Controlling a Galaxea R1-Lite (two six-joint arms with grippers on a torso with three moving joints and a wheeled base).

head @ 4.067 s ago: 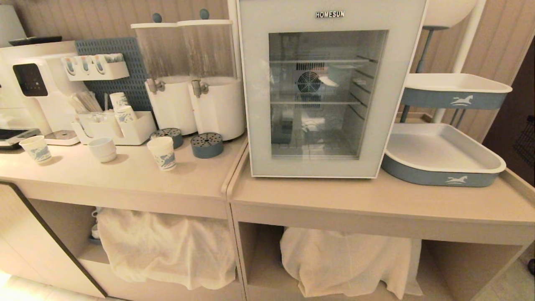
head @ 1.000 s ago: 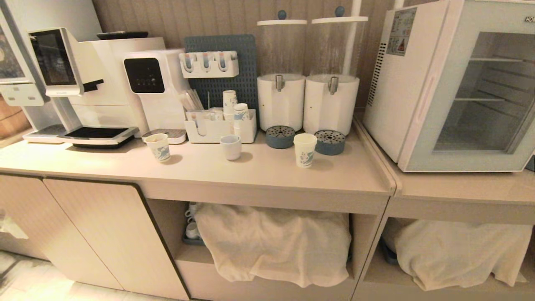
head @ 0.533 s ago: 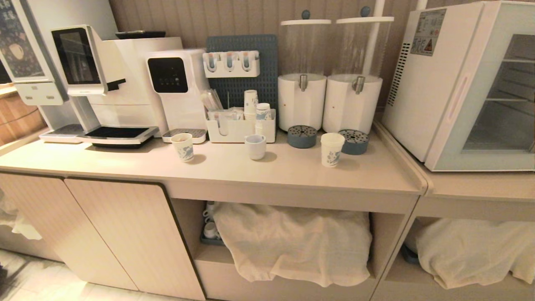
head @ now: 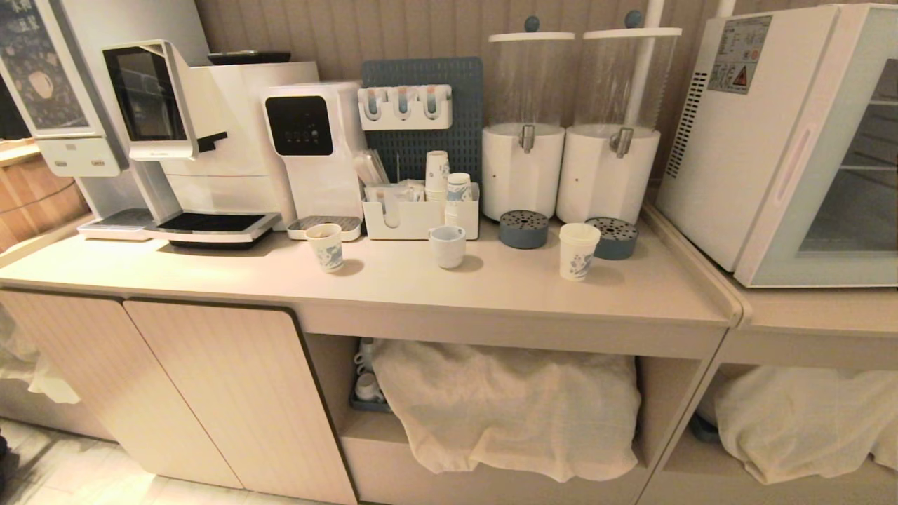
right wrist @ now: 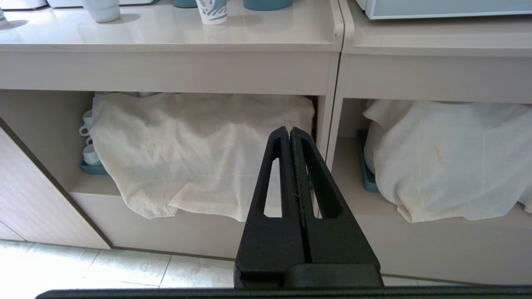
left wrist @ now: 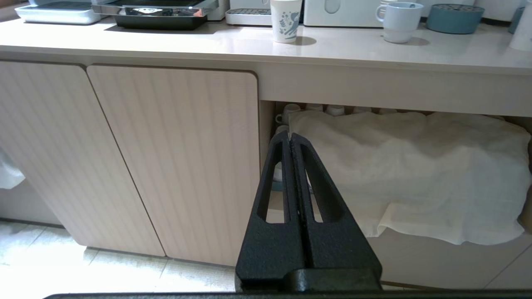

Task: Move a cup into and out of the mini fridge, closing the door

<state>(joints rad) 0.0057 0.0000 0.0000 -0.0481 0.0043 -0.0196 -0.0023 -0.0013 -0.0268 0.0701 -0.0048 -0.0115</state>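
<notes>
Tabletop (head: 491,280): cup (head: 579,251) upright near drip trays | mini fridge (head: 786,140) right, door (head: 828,161) closed | left end effector (left wrist: 290,139), right end effector (right wrist: 289,132): clenched, empty, below tabletop.

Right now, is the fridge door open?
No, the door sits flush against the fridge, with the cup out on the counter.

Bare counter (head: 491,280) lies before the cup (head: 579,251), with a drip tray (head: 612,237) just behind it.
</notes>
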